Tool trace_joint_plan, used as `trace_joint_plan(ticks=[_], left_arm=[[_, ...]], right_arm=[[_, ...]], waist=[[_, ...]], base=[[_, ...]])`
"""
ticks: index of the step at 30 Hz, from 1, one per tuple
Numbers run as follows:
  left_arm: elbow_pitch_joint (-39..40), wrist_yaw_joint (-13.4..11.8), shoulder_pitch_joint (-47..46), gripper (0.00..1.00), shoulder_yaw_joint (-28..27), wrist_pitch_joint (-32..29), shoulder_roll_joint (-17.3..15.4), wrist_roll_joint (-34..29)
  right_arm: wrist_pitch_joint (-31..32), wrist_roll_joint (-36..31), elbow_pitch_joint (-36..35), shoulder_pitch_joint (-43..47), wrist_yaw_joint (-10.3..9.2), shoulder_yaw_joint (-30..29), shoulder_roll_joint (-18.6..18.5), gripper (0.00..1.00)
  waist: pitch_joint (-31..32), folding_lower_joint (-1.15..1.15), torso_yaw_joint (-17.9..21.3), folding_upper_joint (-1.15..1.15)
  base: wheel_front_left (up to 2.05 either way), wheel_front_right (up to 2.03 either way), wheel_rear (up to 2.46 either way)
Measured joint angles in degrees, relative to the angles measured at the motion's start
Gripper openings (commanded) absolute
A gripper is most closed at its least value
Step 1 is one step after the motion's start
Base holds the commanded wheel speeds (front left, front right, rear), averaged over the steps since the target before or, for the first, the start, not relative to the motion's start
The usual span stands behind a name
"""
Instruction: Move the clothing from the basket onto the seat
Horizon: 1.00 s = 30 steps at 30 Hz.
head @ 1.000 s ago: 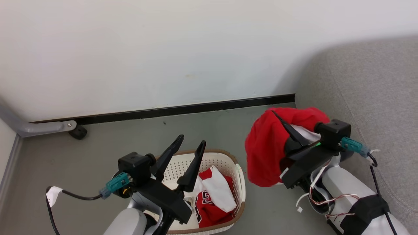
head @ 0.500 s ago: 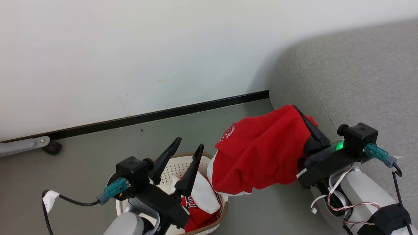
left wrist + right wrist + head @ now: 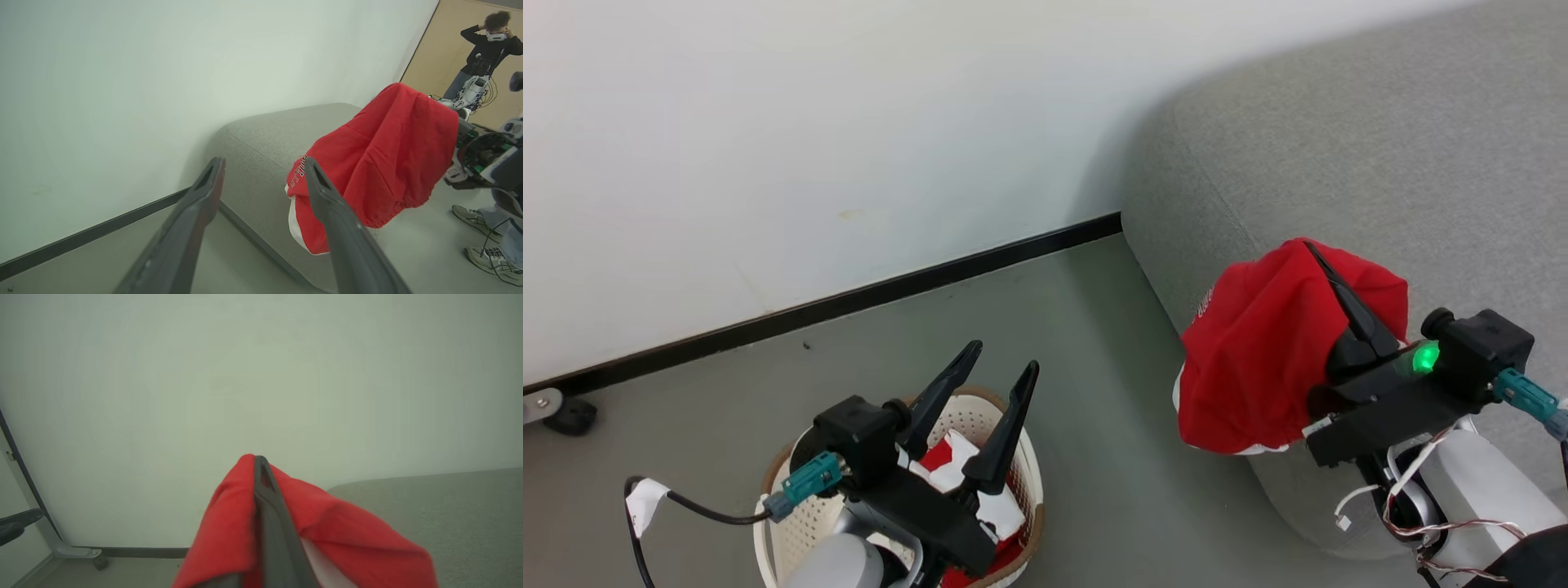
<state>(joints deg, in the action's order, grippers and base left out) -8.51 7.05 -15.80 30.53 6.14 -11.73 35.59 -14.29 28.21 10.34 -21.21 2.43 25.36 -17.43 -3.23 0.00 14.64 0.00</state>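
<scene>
My right claw (image 3: 1312,247) is pinched tight on a red garment (image 3: 1258,367), whose fabric drapes over my two dark fingers and hangs down in a loose bundle with a white edge and some lettering. The bundle hangs at the rounded corner of the grey seat (image 3: 1339,163), partly over the cushion and partly over the floor (image 3: 1054,327); I cannot tell whether it touches the cushion. My left claw (image 3: 1003,358) is spread wide and holds nothing, raised above the basket (image 3: 772,523), which stands on the floor well to the left of the seat. The rest of the clothing (image 3: 939,456), red and white, lies inside the basket. A white wall (image 3: 849,122) runs behind
</scene>
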Motion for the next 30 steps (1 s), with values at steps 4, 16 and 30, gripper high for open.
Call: trace_joint_plan(ticks=[4, 16, 30], left_arm=[[0.31, 0.00, 0.00, 1.00, 0.24, 0.04, -0.49, -0.12], [1.78, 0.01, -0.02, 1.00, 1.59, 0.10, -1.13, -0.76], [1.97, 0.02, -1.46, 1.00, 2.08, 0.03, -1.75, -0.93]], right_arm=[[0.00, -0.01, -1.52, 0.98, -0.49, -1.05, -0.03, 0.00], [0.00, -2.03, -5.44, 3.31, -0.92, -4.14, -0.15, 0.00], [0.00, -3.14, -8.16, 4.96, -1.41, -8.37, -0.10, 0.00]], waist=[[-0.25, 0.00, 1.56, 0.00], [-1.99, 0.00, 7.14, 0.00], [-4.36, 0.00, 9.94, 0.00]], base=[[0.00, 0.00, 0.00], [0.00, 0.00, 0.00], [0.00, 0.00, 0.00]])
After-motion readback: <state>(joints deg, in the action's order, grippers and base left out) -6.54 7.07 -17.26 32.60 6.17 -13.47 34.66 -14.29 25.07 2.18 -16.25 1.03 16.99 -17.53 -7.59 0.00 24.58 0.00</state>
